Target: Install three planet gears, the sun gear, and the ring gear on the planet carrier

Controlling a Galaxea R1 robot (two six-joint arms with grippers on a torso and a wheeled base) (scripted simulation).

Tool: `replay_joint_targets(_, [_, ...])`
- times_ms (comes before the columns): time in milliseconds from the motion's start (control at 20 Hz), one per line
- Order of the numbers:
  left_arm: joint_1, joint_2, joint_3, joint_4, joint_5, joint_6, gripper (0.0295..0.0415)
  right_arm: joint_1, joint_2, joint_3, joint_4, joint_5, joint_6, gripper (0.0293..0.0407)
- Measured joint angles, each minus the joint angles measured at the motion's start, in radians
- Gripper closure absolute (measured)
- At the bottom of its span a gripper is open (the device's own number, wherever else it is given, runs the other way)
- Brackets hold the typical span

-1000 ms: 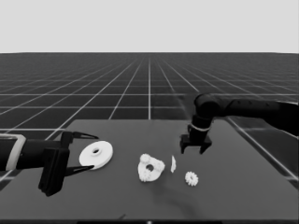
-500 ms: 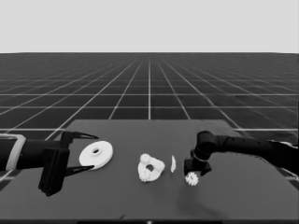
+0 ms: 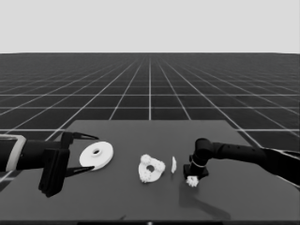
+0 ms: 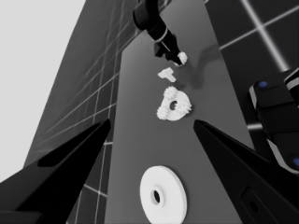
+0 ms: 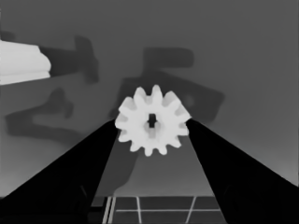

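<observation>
Right end effector (image 5: 152, 128) pinches the sun gear (image 5: 152, 120) between both fingertips, low over the worktop (image 3: 234, 206), just right of the thin white piece (image 3: 174, 164); arm stretched in, wrist bent down.

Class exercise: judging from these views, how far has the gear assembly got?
Done: three gears sit on the smaller round part. In hand: the right gripper brackets the last gear on the table. Left: placing it, then the larger round part, which lies under the parked left gripper.
</observation>
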Motion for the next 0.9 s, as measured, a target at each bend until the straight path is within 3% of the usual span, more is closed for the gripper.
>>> replay_joint_targets(350, [0.000,0.000,0.000,0.000,0.000,0.000,0.0326,0.000,0.000,0.000,0.000,0.000,0.000,0.0390])
replay_joint_targets(400, [0.000,0.000,0.000,0.000,0.000,0.000,0.0326,0.131,-0.052,0.144,0.149,-0.088,0.065,0.0390])
replay_joint_targets(450, [0.000,0.000,0.000,0.000,0.000,0.000,0.0326,0.272,-0.066,0.188,0.267,-0.120,0.090,0.0390])
replay_joint_targets(550, [0.000,0.000,0.000,0.000,0.000,0.000,0.0326,0.408,-0.062,0.178,0.387,-0.140,0.086,0.0390])
replay_joint_targets(850, [0.000,0.000,0.000,0.000,0.000,0.000,0.0326,0.469,-0.054,0.153,0.445,-0.151,0.072,0.0390])
replay_joint_targets(900, [0.000,0.000,0.000,0.000,0.000,0.000,0.0326,0.466,0.140,0.013,0.444,-0.144,0.206,0.0390])
